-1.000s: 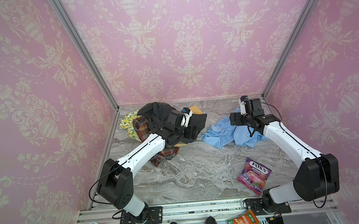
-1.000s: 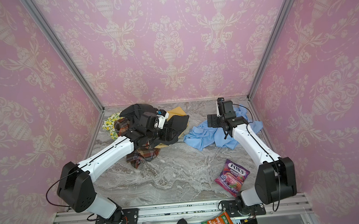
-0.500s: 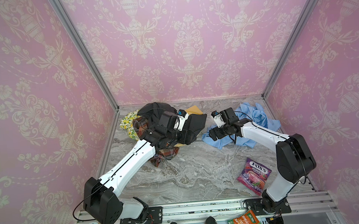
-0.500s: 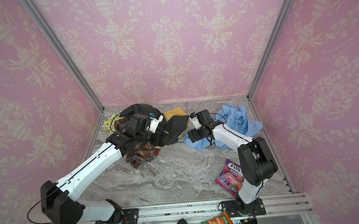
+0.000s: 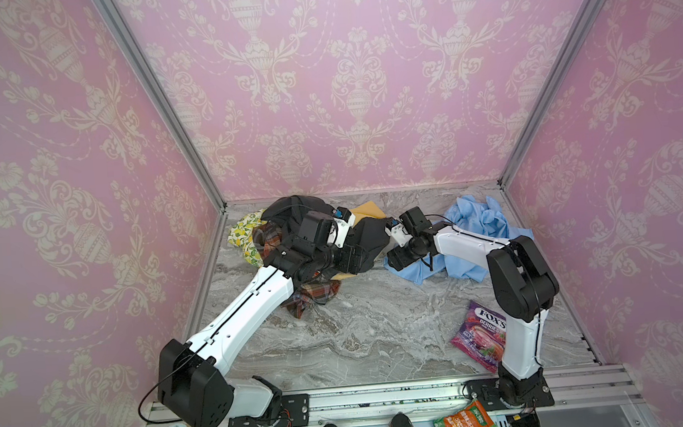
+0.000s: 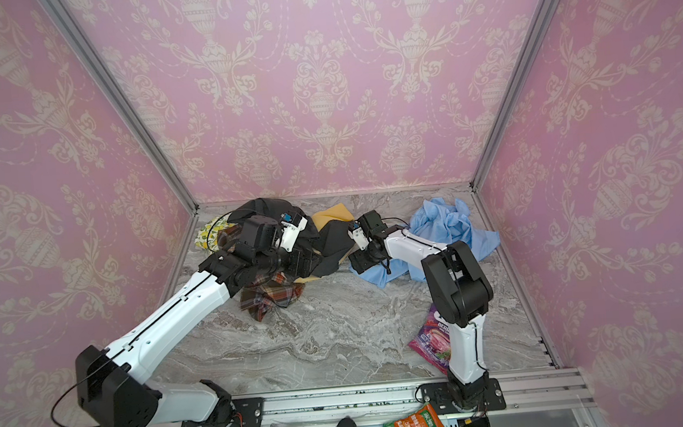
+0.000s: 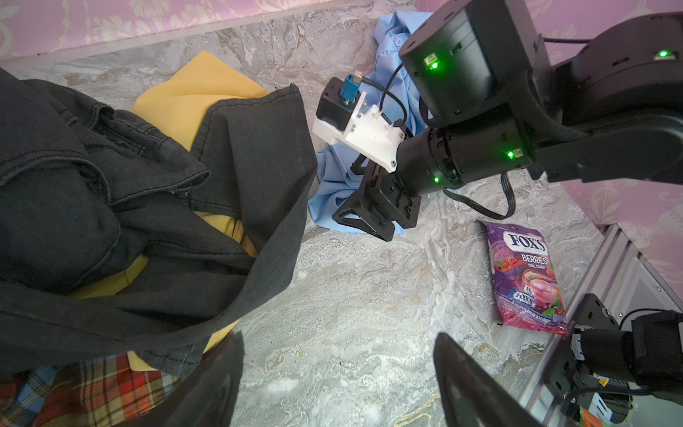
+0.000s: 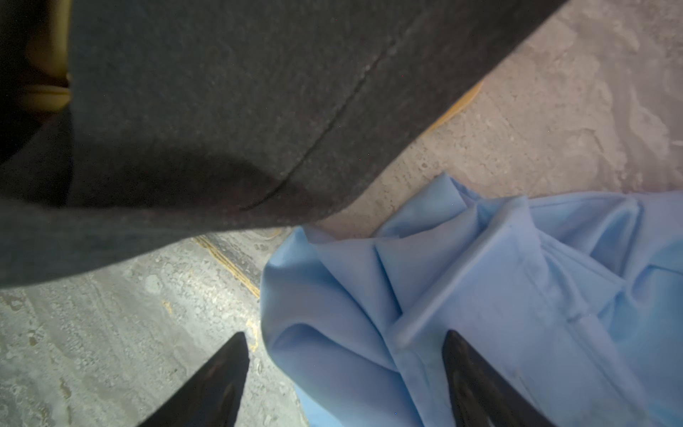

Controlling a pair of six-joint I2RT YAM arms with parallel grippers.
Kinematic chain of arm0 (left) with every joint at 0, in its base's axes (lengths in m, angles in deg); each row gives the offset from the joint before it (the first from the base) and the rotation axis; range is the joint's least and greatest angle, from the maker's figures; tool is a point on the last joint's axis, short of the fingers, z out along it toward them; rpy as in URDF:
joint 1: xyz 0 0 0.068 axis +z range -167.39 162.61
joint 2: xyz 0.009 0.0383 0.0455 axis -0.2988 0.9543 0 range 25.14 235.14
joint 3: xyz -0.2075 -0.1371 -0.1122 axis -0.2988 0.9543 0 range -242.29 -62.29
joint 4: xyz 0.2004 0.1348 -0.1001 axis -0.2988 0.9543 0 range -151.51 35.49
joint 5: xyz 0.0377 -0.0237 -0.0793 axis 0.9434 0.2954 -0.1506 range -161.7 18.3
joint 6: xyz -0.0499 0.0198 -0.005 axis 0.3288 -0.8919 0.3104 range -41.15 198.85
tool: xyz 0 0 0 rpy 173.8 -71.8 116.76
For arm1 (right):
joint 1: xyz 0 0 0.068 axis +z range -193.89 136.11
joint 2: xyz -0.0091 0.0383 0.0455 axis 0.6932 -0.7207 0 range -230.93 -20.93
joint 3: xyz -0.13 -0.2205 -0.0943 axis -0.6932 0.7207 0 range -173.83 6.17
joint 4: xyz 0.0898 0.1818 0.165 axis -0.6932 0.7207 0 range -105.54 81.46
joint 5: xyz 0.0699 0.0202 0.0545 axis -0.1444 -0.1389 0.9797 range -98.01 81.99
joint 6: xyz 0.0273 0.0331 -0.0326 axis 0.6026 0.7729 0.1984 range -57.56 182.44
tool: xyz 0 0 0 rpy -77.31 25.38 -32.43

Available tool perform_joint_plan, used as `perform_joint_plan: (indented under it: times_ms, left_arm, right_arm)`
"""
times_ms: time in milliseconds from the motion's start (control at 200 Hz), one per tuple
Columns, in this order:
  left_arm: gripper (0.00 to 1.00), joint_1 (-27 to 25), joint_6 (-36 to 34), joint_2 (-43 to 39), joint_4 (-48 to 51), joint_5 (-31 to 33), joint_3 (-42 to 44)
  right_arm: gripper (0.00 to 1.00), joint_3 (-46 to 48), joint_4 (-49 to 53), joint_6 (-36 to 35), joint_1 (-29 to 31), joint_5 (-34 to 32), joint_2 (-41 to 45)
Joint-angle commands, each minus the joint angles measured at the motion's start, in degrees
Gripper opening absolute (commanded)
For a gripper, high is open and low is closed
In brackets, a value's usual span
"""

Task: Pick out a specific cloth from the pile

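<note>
Right hand (image 8: 343, 334) is low over the front-left hem of the cloth (image 5: 480, 218), back-right corner of the counter (image 5: 362, 338). Jaws wide astride a fold, nothing pinched yet. Left hand (image 7: 338, 336) is wide open and empty beside the pile (image 5: 290, 214), probably guarding the black garment (image 7: 148, 185).

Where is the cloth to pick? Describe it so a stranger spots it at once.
Start at the marble table, then go to its back right corner. There lies the cloth, crumpled beside the pile. It alone is plain sky blue; its neighbours are black, plaid, mustard and lemon-print.
</note>
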Motion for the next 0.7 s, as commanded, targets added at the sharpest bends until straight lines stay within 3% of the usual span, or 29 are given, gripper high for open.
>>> perform_joint_plan:
  times_ms: [0,140,345,450,525,695]
  left_arm:
    - [0.82,0.74,-0.53,-0.84,-0.97,0.34,1.1]
    - [0.82,1.32,-0.16,-1.15,-1.49,-0.05,1.57]
    - [0.82,1.97,0.01,-1.8,-2.42,-0.01,2.53]
    - [0.82,2.33,0.27,-2.07,-3.07,-0.1,3.05]
    - [0.82,2.55,0.44,-2.31,-3.35,-0.1,3.33]
    - [0.82,2.74,0.28,-2.76,-3.71,0.38,4.01]
  right_arm:
    - [0.73,-2.88,4.51,0.39,0.04,0.09,-1.51]
    - [0.54,-5.32,7.87,0.55,0.29,-0.58,-4.33]
    - [0.44,-6.68,10.3,0.89,0.97,-1.15,-6.03]
    - [0.22,-7.59,11.13,1.05,1.1,-1.18,-7.0]
    - [0.0,-7.93,10.96,1.3,1.09,-1.85,-7.07]
    - [0.0,-7.51,8.78,2.46,-0.19,-2.92,-2.65]
